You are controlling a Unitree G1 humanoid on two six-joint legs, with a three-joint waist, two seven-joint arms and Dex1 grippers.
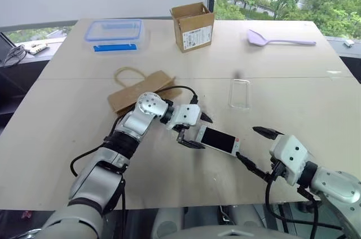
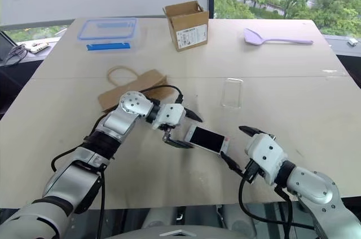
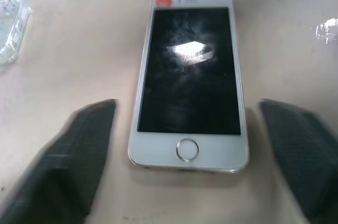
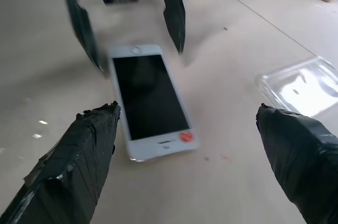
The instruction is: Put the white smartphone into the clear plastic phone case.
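Nearest the camera, the right gripper [image 1: 257, 147] hovers just off the far-end edge of the white smartphone [image 1: 219, 140], its two black fingers spread wide with nothing between them. That phone is the landmark: it lies flat and screen-up on the table [image 1: 293, 87], a slim slab with a glossy black glass face, white bezel, rounded corners and a round home button. At its home-button end, the left gripper [image 1: 194, 132] stands with its jaws wide open, one finger on either side of that end, not pinching it. Beyond the phone, well apart from it, lies the clear plastic phone case [image 1: 240, 93], a thin transparent shell with a shallow raised rim and shiny edges, empty and open side up as far as can be told.

Judging from this, the step in hand is securing the phone; it is not yet in the case. Next, one gripper needs to close on the phone's narrow edges, lift it, then carry it over the case and press it in squarely.
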